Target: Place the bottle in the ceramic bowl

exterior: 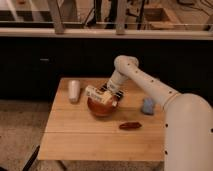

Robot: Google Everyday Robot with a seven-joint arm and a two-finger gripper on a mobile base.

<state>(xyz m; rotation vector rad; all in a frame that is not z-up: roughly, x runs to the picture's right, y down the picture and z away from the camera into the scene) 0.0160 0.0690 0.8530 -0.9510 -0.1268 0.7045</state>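
The cream-white bottle with a yellowish label lies tilted over the left rim of the reddish-brown ceramic bowl, which sits near the middle of the wooden table. My gripper reaches down from the white arm right above the bowl and is shut on the bottle's right end. The bowl's inside is mostly hidden by the bottle and the gripper.
A plain white tapered cylinder lies at the table's back left. A small dark red oblong thing lies right of the bowl toward the front, and a blue-grey object sits at the right edge. A dark cabinet wall stands behind.
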